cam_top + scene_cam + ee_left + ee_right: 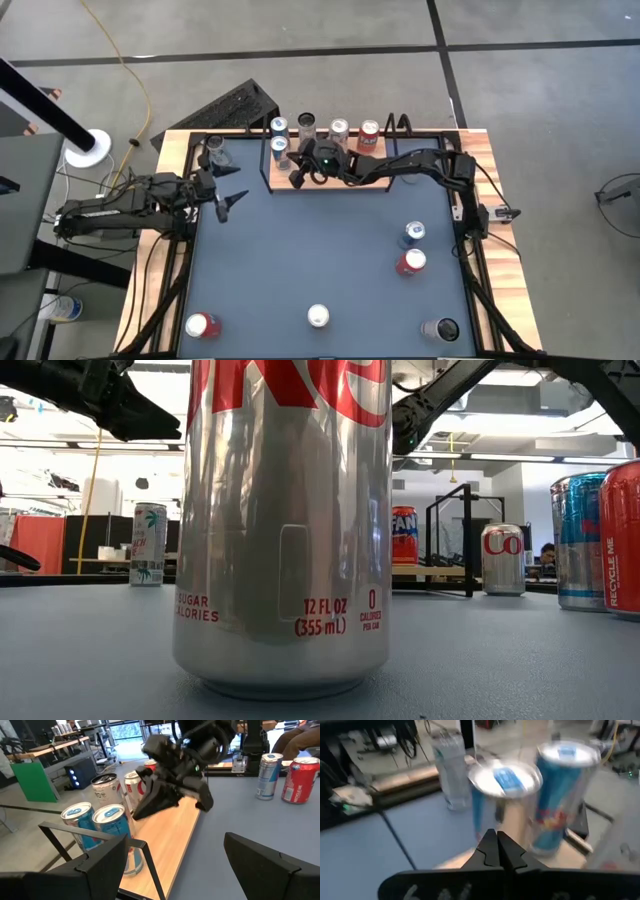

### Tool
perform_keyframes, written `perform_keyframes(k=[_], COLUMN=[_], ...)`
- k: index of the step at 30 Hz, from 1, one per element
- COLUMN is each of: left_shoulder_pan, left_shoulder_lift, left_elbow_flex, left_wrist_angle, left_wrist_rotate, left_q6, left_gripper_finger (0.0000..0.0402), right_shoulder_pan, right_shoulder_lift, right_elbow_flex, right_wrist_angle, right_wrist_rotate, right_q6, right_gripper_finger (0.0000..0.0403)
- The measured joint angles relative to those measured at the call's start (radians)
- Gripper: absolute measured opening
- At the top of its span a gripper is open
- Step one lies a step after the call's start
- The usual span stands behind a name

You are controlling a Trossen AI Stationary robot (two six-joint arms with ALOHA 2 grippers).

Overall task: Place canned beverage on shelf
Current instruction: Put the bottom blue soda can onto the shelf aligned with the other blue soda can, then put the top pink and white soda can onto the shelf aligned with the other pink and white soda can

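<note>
Hovering over the shelf (355, 185), the right hand (297, 177) is pressed together and empty, just beside two blue cans (279, 136) standing at the shelf's end. More cans remain on the desk (300, 260) well apart from the shelf. The left hand (232, 203), spread, waits near the shelf's corner. Withdrawing should go straight back, clear of the cans, I judge.

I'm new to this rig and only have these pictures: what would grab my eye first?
First, the huge silver can standing right against the low camera. Next, the wooden shelf at the table's far edge, already lined with upright cans, where the right tool hangs shut at its left end beside two blue cans. The left tool waits open over the table's left side.
</note>
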Motion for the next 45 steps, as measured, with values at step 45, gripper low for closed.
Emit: perform_keyframes(k=[45], left_shoulder_pan=[0.016], left_shoulder_lift=[0.032], left_elbow_flex=[0.023], left_wrist_angle=[0.028], left_wrist_rotate=[-0.357], left_q6=[-0.089], left_gripper_finger=[0.0318], right_shoulder_pan=[0.097], right_shoulder_lift=[-0.389], right_elbow_flex=[0.037], right_wrist_angle=[-0.449], right_wrist_rotate=[0.026], right_q6=[-0.259], right_gripper_finger=[0.0])
